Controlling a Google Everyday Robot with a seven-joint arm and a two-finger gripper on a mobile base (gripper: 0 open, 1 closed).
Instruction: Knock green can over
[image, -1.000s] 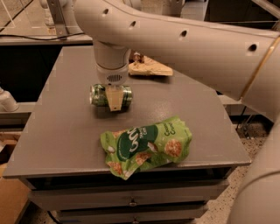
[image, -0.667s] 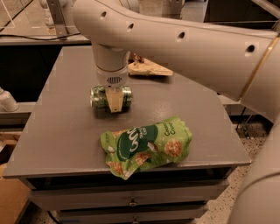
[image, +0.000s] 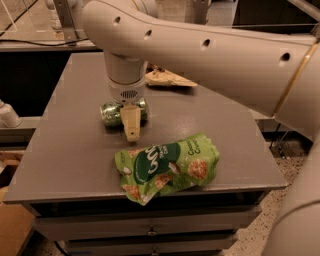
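Observation:
The green can (image: 111, 112) lies on its side on the grey table (image: 65, 150), left of the middle, its silver end toward the left. My gripper (image: 131, 125) hangs from the big cream arm (image: 210, 55) straight over the can and covers its middle. Its tip points down in front of the can, toward the near edge. I cannot tell whether it touches the can.
A large crinkled green snack bag (image: 167, 166) lies near the table's front edge, just in front of the gripper. A tan snack bag (image: 167, 78) lies at the back, behind the arm. Drawers sit below the tabletop.
The gripper's tip has shifted a little toward the table's front edge. The can lies on its side as before but has shifted slightly to the left.

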